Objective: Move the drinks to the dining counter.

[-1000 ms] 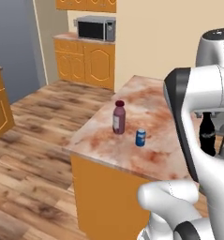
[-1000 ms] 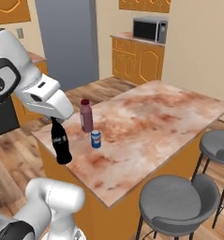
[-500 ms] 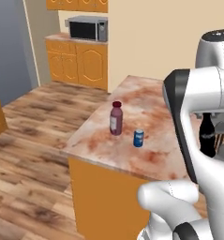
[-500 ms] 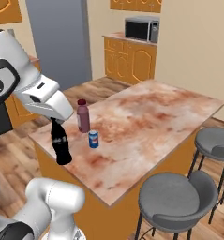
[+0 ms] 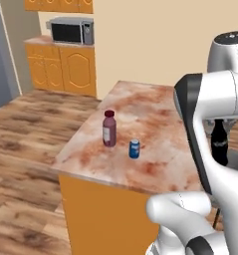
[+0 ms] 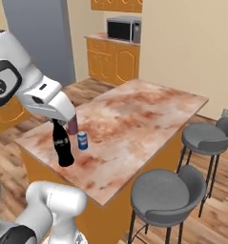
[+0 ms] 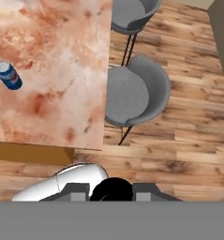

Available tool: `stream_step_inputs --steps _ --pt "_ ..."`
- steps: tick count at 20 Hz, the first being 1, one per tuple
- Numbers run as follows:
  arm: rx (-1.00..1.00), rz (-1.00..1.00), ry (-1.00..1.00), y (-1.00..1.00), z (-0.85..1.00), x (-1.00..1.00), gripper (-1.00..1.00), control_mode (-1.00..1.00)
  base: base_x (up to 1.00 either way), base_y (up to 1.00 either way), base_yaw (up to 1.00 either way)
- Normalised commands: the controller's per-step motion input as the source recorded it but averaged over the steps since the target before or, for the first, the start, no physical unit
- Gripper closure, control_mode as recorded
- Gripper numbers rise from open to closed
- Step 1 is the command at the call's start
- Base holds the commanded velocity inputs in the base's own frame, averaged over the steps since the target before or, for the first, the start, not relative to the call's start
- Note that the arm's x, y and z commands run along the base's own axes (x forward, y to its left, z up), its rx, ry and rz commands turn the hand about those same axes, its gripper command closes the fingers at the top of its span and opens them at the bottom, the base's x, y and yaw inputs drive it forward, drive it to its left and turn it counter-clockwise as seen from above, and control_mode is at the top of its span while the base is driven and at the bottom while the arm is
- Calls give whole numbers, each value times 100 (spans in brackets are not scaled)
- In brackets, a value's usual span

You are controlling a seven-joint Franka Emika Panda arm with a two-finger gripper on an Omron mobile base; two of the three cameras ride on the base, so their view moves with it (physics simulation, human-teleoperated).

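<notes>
On dining counter (image 5: 155, 149), purple bottle (image 5: 109, 129) stands upright.

On your bench (image 5: 155, 107) the bottle (image 5: 109, 129) and the can (image 5: 134, 149) stand near each other by the near end, the can to the bottle's right. Your gripper (image 6: 58, 121) holds another bottle (image 6: 63, 148) in front of that end. Two stools (image 6: 166, 194) stand along the bench's right side; a microwave (image 5: 70, 31) sits behind, past the far end
</notes>
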Motion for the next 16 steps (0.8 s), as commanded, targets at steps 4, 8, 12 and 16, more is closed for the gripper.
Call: stream_step_inputs --steps 4,8,12,16 --pt "0 0 0 0 0 0 100 100 43 -21 -60" --pt "2 -4 0 0 -5 8 100 -100 26 -10 -41" --pt "0 -2 0 0 -2 45 100 -100 0 0 0" --pt "0 23 0 -4 0 29 100 -100 0 0 0"
